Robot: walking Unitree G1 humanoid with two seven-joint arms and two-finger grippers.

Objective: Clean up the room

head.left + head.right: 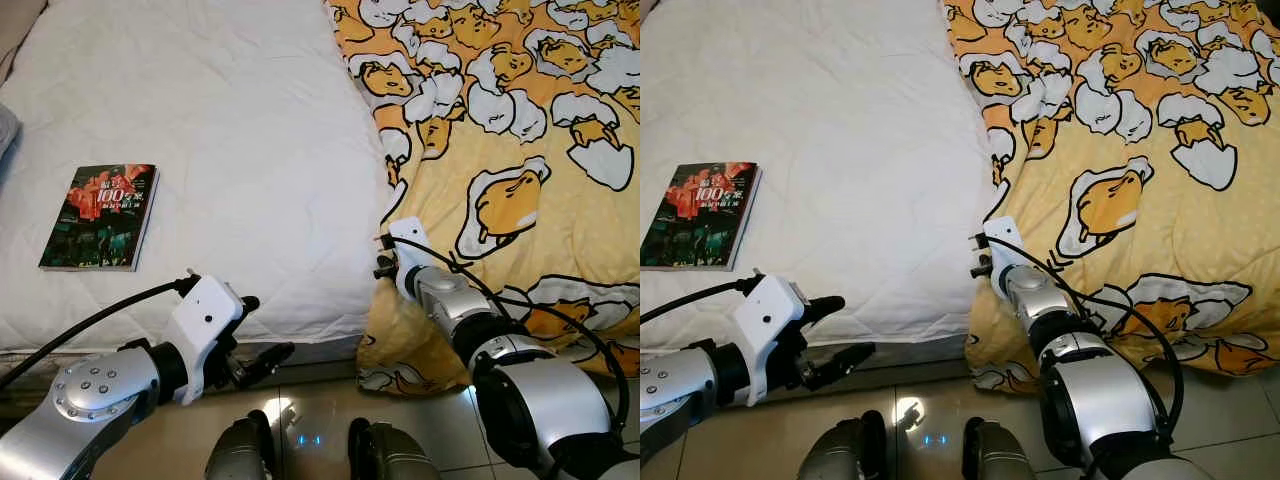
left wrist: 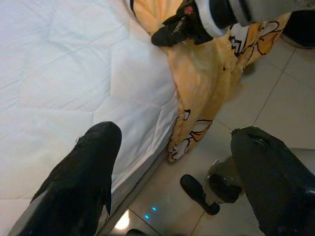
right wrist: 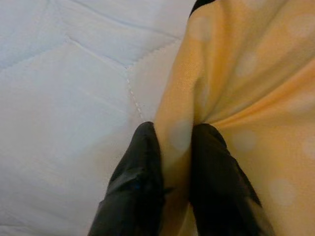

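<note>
Right gripper is clamped narrow on a fold of the yellow blanket, pinching its edge right where it meets the bare white mattress, near the bed's front edge. Left gripper hangs low by the front of the bed w/ fingers spread wide, holding nothing, over the tiled floor.

Blanket covers approx the right half of the bed; its lower corner droops over the edge toward the floor. Left half is bare, and a book lies flat on it, well apart from both grippers.

Progress, as a judgement: early. Grip on the blanket edge looks secured, but the blanket isn't spread or folded yet, and the book isn't put away. Likely next: pull the edge across or straighten it, then deal w/ the book.
</note>
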